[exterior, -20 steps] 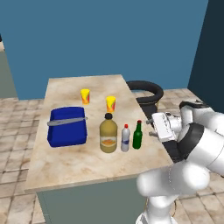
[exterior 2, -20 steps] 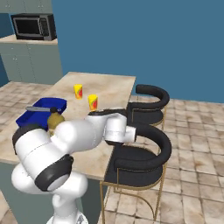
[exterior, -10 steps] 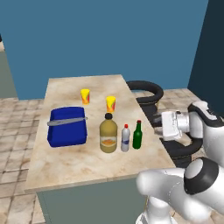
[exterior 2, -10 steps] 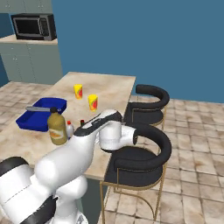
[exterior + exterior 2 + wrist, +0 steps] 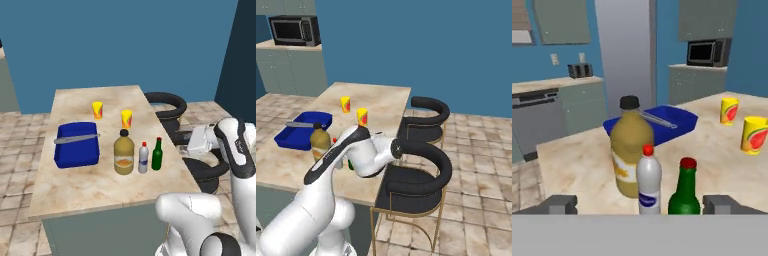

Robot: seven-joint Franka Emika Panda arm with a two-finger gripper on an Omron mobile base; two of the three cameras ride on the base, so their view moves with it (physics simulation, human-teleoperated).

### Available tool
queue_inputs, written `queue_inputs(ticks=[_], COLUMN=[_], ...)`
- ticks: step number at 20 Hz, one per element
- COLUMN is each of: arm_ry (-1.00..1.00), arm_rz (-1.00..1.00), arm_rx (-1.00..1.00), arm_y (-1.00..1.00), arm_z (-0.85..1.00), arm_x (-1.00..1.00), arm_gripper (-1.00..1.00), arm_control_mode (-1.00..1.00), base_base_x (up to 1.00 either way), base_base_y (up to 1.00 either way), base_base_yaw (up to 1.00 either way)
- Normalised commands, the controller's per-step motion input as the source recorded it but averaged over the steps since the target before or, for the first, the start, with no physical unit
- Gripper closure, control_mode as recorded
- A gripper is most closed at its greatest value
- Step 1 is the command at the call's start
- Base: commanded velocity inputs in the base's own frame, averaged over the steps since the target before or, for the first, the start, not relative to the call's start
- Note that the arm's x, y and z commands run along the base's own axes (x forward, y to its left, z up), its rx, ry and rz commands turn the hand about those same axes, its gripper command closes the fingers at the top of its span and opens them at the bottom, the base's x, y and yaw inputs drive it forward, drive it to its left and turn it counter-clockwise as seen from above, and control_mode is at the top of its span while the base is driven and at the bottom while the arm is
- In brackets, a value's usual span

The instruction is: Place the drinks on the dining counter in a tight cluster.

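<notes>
Marble-look dining counter (image 5: 75, 185), blue-walled kitchen: amber bottle (image 5: 123, 152), silver bottle (image 5: 143, 158), green bottle (image 5: 157, 154) clustered upright, apparently just apart. Gripper (image 5: 639, 204) wide open, empty, off the counter's edge.

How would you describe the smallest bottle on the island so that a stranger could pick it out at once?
On the beige marble-topped island, three bottles stand in a row near the stool-side edge. The small silver-white bottle is the middle one, between the amber bottle and the green bottle. It is the palest and shortest.
</notes>
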Motion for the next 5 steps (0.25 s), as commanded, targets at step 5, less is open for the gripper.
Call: queue_inputs(ticks=[5], arm_ry=[0.11], arm_rz=[-0.25], arm_rx=[-0.15], arm_y=[-0.03], arm_z=[0.17], arm_x=[-0.46], arm_gripper=[-1.00], arm_control_mode=[-1.00], base_base_x=[0.00], base_base_y=[0.00], base_base_yaw=[0.00])
